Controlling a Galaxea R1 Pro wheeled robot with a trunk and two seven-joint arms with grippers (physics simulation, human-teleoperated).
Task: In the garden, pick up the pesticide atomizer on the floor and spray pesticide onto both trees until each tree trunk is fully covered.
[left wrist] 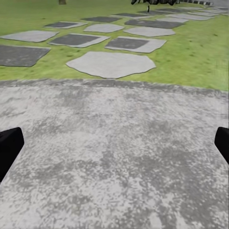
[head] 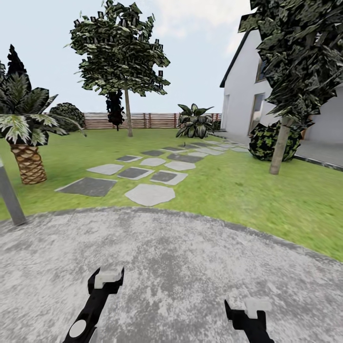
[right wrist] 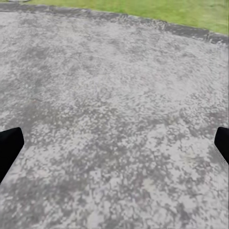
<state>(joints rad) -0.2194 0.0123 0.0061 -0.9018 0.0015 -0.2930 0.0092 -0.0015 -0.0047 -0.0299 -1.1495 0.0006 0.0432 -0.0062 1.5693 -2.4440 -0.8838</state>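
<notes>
The garden lawn (head: 228, 186) stretches ahead to a brown slat fence (head: 152, 120). One tree stands far off at centre-left, its trunk (head: 127, 114) straight and bare. The other tree is nearer on the right, with a leaning grey-brown trunk (head: 280, 148). I cannot make out the pesticide atomizer for certain. A tiny dark upright shape (left wrist: 149, 7) stands among the far stepping stones, too small to tell what it is. My left gripper (head: 107, 281) (left wrist: 114, 148) and right gripper (head: 247, 309) (right wrist: 114, 148) hang low over grey paving, both open and holding nothing.
I stand on a round grey paved pad (head: 171, 267) edged by grass. Stepping stones (head: 150, 194) lead away toward a white house (head: 243, 105). A short palm (head: 28, 162) and a grey post (head: 10, 195) stand at the left. A dark bush (head: 264, 140) sits by the right tree.
</notes>
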